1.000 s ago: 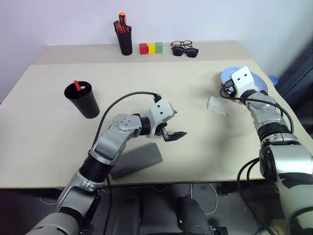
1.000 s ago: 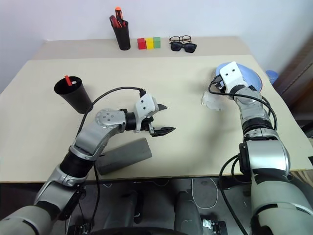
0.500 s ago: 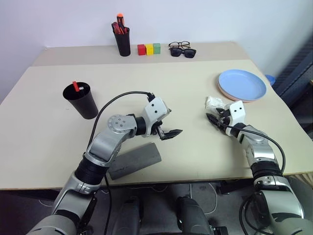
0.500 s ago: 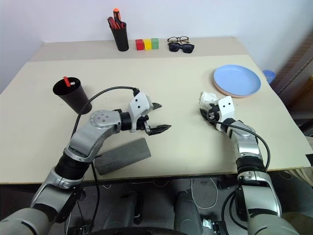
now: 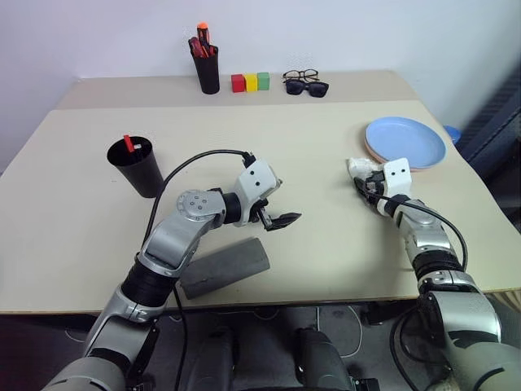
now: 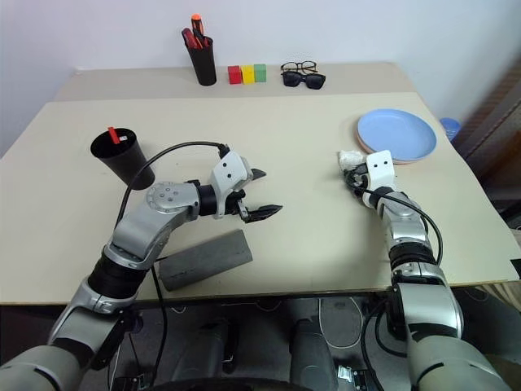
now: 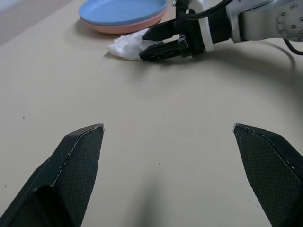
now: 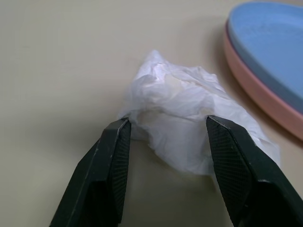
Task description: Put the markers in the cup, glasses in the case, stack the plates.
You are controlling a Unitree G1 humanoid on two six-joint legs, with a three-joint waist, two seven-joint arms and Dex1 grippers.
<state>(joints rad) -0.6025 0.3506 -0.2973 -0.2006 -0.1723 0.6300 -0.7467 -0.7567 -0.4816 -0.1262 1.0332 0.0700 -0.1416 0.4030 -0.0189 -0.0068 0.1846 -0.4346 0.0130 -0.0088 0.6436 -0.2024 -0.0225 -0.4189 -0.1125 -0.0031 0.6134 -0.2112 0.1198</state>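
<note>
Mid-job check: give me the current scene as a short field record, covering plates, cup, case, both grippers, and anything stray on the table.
plates: light blue plate stacked on the salmon pink plate, far right of the table
cup: black cup upright on the left, one red-capped marker inside
case: grey case closed, at the near edge
left gripper: open, holding nothing, above mid table
right gripper: open, low, fingers either side of crumpled white tissue
stray: that tissue, beside the plates
back edge: pen holder, coloured blocks, two pairs of glasses
</note>
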